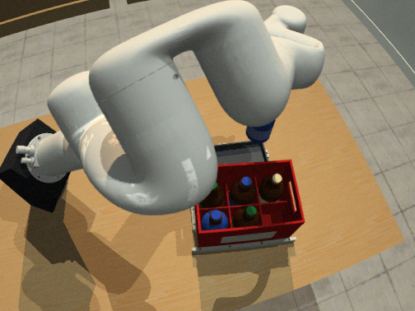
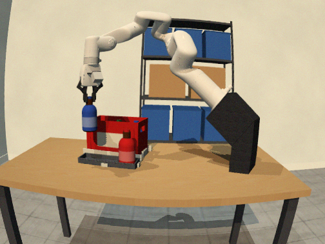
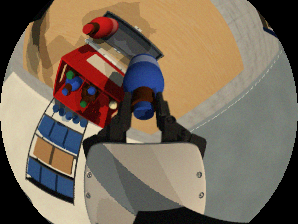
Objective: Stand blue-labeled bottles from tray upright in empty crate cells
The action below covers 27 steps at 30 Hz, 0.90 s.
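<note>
My gripper point(image 2: 89, 98) point(image 3: 143, 99) is shut on the neck of a blue bottle point(image 1: 260, 132) point(image 2: 89, 119) point(image 3: 143, 75). The bottle hangs upright above the dark tray point(image 2: 97, 161) point(image 3: 137, 42), beside the crate. A red bottle point(image 2: 127, 150) point(image 3: 106, 26) stands upright at the tray's other end. The red crate point(image 1: 284, 234) point(image 2: 142, 139) point(image 3: 81, 57) has six cells. In the top view, its front row holds a blue bottle point(image 1: 215, 222) and a green-capped one point(image 1: 246, 217); the front right cell is empty. Its back row holds green-capped, blue-capped point(image 1: 243, 191) and cream-capped point(image 1: 272, 190) bottles.
The crate sits within a pale low rail point(image 1: 247, 248) on the wooden table point(image 1: 350, 197) point(image 2: 193, 181), right beside the tray. The arm's black base point(image 2: 243, 142) stands at one end of the table. A shelf with blue bins point(image 2: 155, 122) is behind the table.
</note>
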Motion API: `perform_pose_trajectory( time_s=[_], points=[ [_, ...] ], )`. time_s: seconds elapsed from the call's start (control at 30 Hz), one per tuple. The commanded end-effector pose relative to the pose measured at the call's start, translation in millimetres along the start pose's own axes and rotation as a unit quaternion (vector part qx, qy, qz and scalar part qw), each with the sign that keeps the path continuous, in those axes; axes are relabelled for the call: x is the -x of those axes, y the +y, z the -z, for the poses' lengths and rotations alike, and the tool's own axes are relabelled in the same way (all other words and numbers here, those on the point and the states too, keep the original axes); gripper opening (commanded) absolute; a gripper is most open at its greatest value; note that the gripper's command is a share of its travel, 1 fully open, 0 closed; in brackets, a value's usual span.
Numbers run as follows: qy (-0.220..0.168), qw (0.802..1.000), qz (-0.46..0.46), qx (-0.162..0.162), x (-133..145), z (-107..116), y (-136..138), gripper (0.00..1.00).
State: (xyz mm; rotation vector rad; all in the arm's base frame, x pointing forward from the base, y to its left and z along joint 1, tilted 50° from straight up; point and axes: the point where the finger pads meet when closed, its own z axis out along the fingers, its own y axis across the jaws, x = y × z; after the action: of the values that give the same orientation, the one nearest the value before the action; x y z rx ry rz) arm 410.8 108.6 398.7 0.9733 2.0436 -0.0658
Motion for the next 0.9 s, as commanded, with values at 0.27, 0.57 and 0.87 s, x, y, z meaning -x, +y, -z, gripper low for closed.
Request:
perform_pose_trajectory(
  time_s=[0.27,0.57,0.87],
  points=[
    [0.0,1.0,-0.001,0.002,1,16,1,0.0],
    [0.0,1.0,-0.001,0.002,1,21,1,0.0],
    [0.0,1.0,-0.001,0.002,1,23,1,0.0]
  ],
)
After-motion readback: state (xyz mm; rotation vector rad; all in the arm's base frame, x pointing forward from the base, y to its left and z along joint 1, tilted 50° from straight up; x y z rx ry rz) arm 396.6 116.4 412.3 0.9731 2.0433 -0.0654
